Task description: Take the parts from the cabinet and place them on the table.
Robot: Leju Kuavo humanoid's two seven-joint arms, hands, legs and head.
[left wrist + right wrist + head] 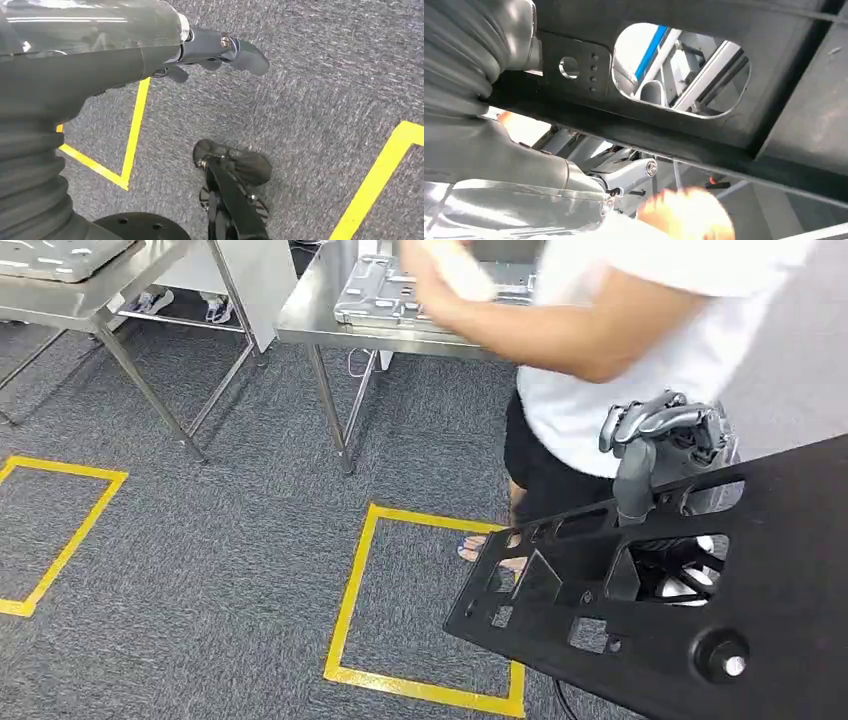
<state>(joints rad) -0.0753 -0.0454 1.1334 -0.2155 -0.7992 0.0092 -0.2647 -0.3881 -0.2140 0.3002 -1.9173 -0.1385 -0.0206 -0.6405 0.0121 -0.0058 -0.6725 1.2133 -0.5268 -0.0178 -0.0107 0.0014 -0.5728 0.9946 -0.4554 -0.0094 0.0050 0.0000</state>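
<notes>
At lower right of my head view, my right hand [665, 430] gripped the flat black perforated metal panel [640, 600], fingers [640, 420] curled over its top edge. My left hand [210, 50] hung above grey carpet [325, 75], fingers released. A person in a white shirt [600, 330] reached towards the steel worktop [320, 315] at upper centre.

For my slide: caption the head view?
Right hand holds black part beside a person reaching over table.

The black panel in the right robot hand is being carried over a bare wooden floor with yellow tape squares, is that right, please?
Not quite: the floor is grey carpet, not bare wood, as the head view shows. The right robot hand does hold the black panel above the yellow tape squares.
</notes>
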